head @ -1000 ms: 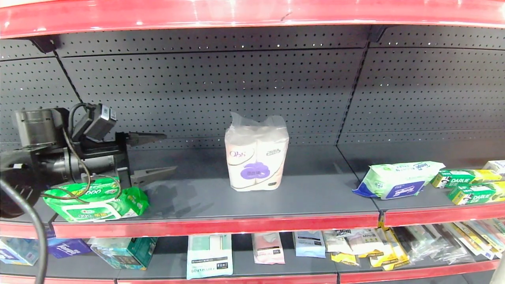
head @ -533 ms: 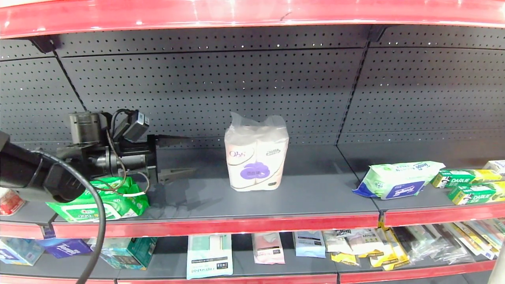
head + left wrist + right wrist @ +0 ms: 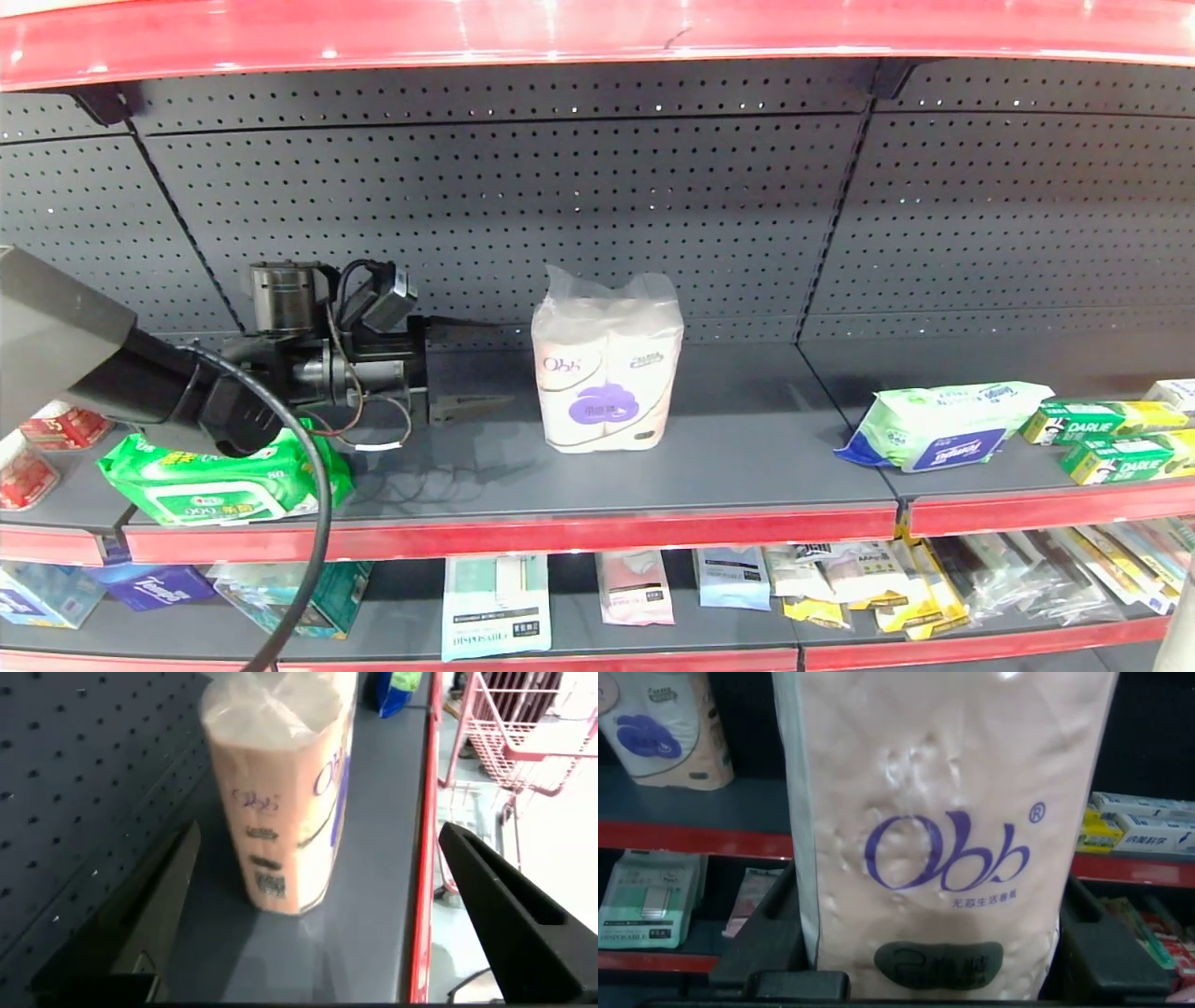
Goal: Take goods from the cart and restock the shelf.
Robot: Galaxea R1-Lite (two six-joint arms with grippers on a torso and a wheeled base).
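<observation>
your left gripper (image 3: pixel 485 366) hangs over shelf (image 3: pixel 653 485), jaws spread, empty, just beside upright toilet roll pack (image 3: pixel 607 373); your right gripper (image 3: pixel 934 952) clasps second pack (image 3: pixel 943 812), facing shelf front

Bright and even across the head view, lit from overhead. White glare in streaks along the glossy red lip of the upper shelf (image 3: pixel 597 33), bowed by lens distortion towards the corners. Soft, doubled shadows on the dark grey metal shelf deck (image 3: pixel 747 448) under the black left gripper (image 3: pixel 506 364). Dimmer on the lower shelf tier (image 3: pixel 392 607). In the right wrist view, a hot highlight at the crown of the tall pale plastic-wrapped pack with blue lettering (image 3: pixel 952 859), near-black gloom behind. Washed-out pale floor past the red wire cart (image 3: pixel 523 728) in the left wrist view
</observation>
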